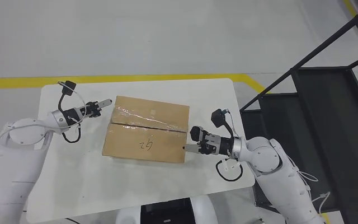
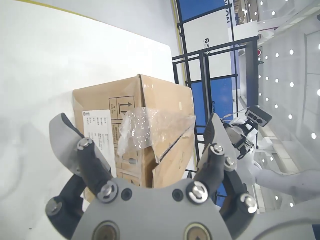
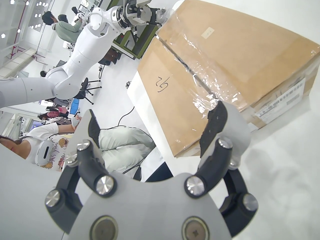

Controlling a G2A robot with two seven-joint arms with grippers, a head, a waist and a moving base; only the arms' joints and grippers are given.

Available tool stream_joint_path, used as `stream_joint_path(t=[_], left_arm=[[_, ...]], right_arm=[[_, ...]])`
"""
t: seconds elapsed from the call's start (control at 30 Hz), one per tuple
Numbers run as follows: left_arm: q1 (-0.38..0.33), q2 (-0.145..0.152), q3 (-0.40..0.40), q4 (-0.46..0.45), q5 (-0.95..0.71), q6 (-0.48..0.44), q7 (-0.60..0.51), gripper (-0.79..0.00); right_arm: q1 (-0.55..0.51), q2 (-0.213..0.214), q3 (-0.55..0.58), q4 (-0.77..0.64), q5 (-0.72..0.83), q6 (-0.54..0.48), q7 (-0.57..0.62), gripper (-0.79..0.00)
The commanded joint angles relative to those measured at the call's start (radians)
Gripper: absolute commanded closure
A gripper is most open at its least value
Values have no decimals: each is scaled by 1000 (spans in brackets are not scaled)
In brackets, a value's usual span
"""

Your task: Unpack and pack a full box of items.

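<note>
top view | left gripper (image 1: 105,105) fingers wide at box (image 1: 148,129) end | right gripper (image 1: 191,141) fingers wide, opposite end

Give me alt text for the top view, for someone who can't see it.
A closed, taped cardboard box sits on a white table. The left gripper is at one end and the right gripper at the opposite end, both with jaws open.

Matt cardboard box (image 1: 162,147) — glossy, crinkled clear tape (image 3: 200,81) on its seam
</note>
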Motion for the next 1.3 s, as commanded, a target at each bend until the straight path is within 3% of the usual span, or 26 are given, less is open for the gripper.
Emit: stream_joint_path(t=[0.0,0.03,0.13,0.53,0.9,1.27], left_arm=[[-13,-3,10,15,-13,1,-13,-317],[-19,-4,13,21,-17,0,-18,-206],[-31,-6,23,38,-11,-9,-23,0],[-31,-5,16,15,-25,-9,-44,0],[22,7,-39,-112,-122,44,-96,0],[-17,-12,24,-242,-289,116,-131,0]], right_arm=[[-1,2,1,-2,3,-1,0,-785],[-2,3,1,-2,5,-1,-1,-785],[-3,5,0,-1,9,0,0,-785],[2,15,-10,-13,15,4,1,-785],[6,20,-41,-15,-9,20,-7,-785],[35,16,-135,22,-74,48,-36,-785]])
